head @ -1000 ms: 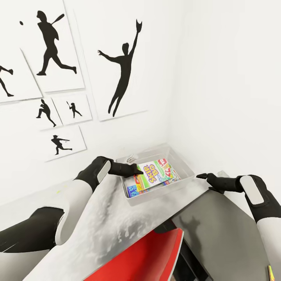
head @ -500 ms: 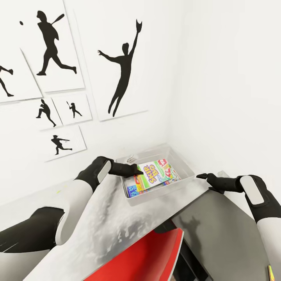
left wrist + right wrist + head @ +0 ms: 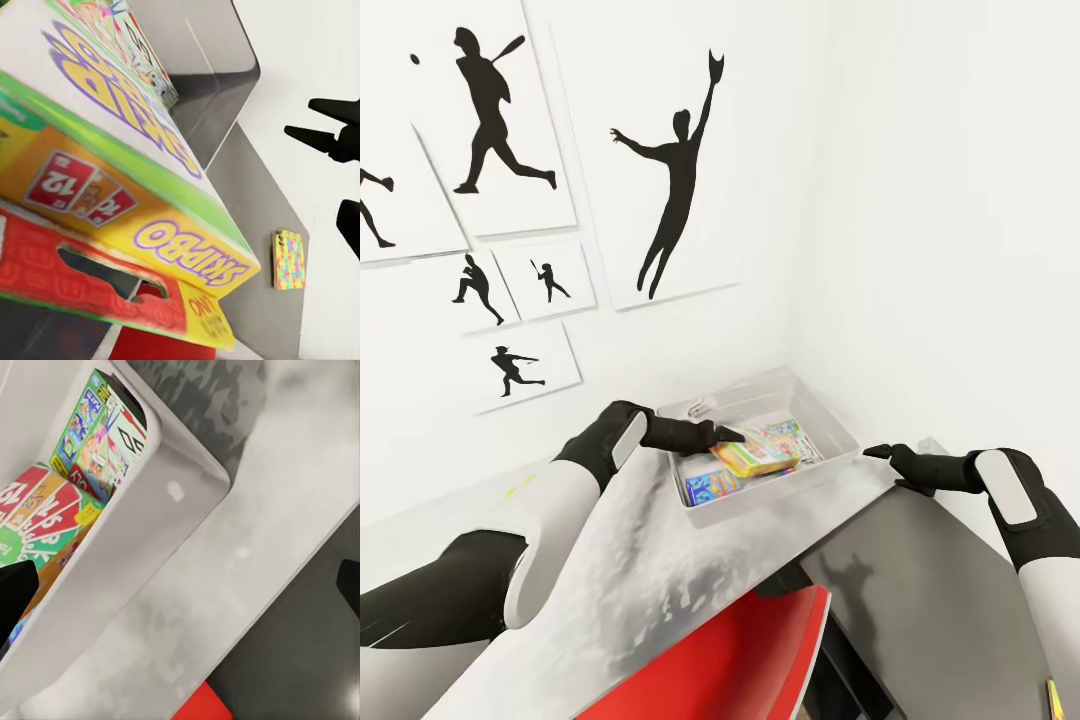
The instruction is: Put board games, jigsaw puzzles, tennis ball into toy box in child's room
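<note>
While the left claw [image 3: 712, 436] hangs over the toy box [image 3: 830, 420] rim, its fingers' state unclear, a green-edged board game [image 3: 756, 455] lies tilted inside, just beyond it. Right claw [image 3: 880, 454] waits spread beside the box on the tabletop [image 3: 630, 560].

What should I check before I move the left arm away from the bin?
1. Yellow game box is above the inside of the bin: ok.
2. Game box lies flat: not ok, it is tilted.
3. Left gripper has let go of the game box: cannot tell.
4. Right gripper is open and outside the bin: ok.
5. All toys are in the bin: not ok, a jigsaw puzzle lies outside.
</note>
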Controlling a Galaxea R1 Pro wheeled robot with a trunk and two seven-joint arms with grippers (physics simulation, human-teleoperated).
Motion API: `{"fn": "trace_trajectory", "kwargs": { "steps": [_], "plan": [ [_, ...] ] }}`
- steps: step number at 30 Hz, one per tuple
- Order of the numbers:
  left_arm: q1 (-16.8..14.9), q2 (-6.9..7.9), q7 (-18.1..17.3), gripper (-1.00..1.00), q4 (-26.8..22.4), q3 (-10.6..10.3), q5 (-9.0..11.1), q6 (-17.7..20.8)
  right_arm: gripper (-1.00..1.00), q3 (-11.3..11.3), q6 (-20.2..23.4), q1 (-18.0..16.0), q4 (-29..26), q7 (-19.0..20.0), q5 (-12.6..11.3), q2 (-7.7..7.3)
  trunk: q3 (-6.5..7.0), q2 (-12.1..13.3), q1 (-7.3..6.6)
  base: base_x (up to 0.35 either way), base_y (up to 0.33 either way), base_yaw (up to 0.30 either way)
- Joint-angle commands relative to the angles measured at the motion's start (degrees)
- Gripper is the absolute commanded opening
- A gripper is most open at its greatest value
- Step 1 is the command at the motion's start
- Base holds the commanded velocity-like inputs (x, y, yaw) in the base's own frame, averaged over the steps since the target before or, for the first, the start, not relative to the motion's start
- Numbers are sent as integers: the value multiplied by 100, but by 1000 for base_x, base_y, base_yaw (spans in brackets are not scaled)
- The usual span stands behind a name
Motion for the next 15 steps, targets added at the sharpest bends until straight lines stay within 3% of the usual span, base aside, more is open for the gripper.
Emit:
{"fn": "trace_trajectory", "kwargs": {
  "steps": [1,15],
  "plan": [
    [-5,2,20,100,-3,-27,60,41,100,-10,27,-5,-2,3,3,1,-11,-12,3,0,0,0],
    [-5,35,91,100,-36,-128,-96,50,100,-19,27,116,-2,5,11,-1,-11,-12,3,0,0,0]
  ]
}}
